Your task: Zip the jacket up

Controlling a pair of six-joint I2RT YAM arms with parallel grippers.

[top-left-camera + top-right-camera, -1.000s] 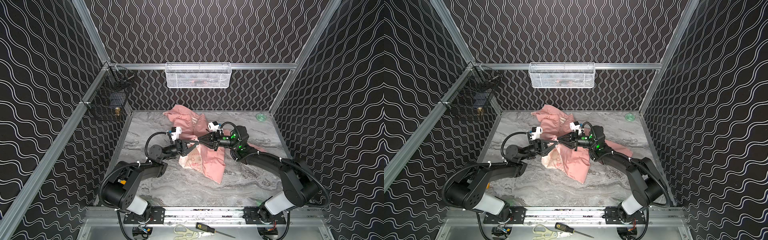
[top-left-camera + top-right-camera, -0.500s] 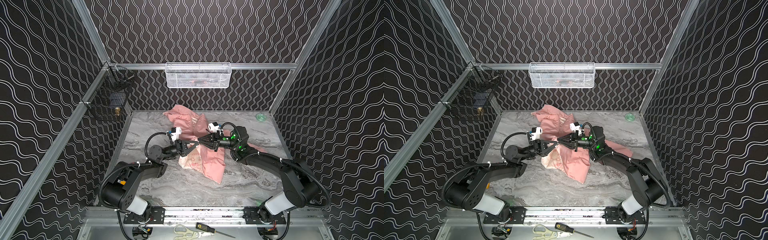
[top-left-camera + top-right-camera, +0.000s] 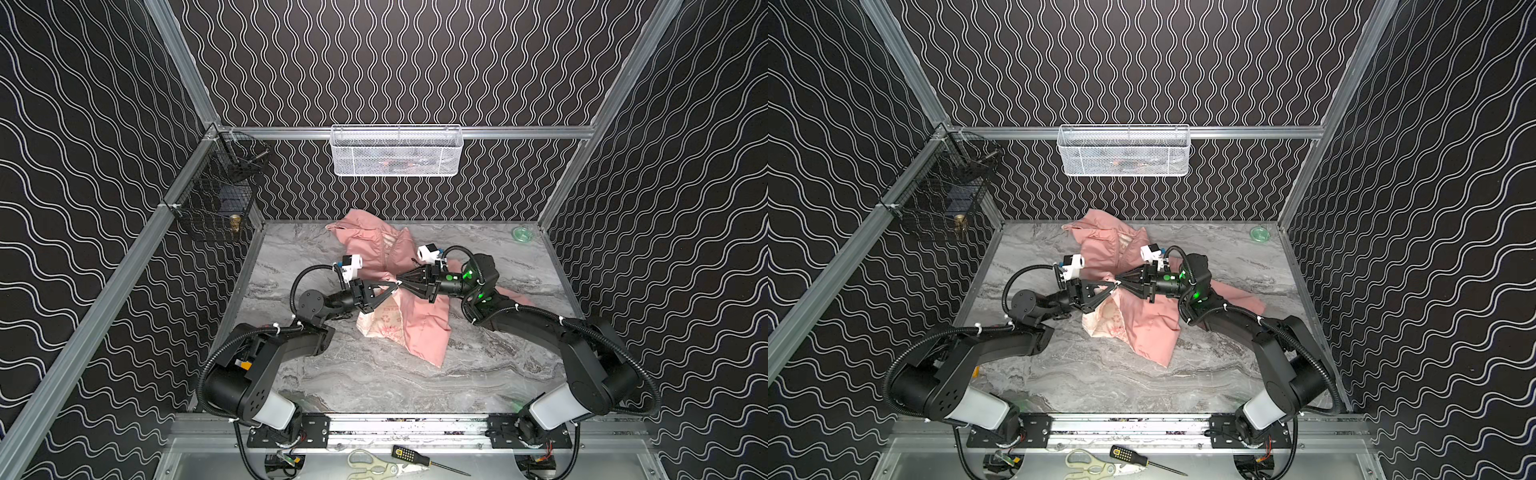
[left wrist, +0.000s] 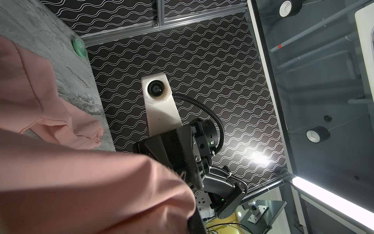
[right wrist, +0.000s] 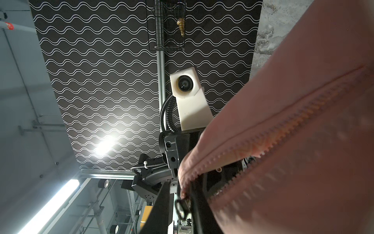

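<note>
Little had moved: the small salmon-pink fabric jacket (image 3: 419, 328) lay crumpled on the grey marbled counter (image 3: 374, 382), still unzipped, the left hand (image 3: 393, 286) pressed together on a raised fold, the right hand's (image 3: 400, 283) grip around the dark metal zipper pull (image 5: 181, 204) impossible to tell.

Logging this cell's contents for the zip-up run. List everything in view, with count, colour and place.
jacket: one, salmon pink with pale patterned lining, crumpled mid-table, front open
table: one, grey marbled, floor of the cell
mesh basket: one, white, hung on the back rail
wire basket: one, black, hung on the left wall rail
brass-coloured item: one, inside the wire basket
disc: one, translucent green, far right table corner
scissors: one pair, pale handles, front ledge
screwdriver: one, black-and-yellow handle, beside the scissors
left gripper: one, black, shut on the jacket
right gripper: one, black, at the jacket's zipper end, grip unclear
</note>
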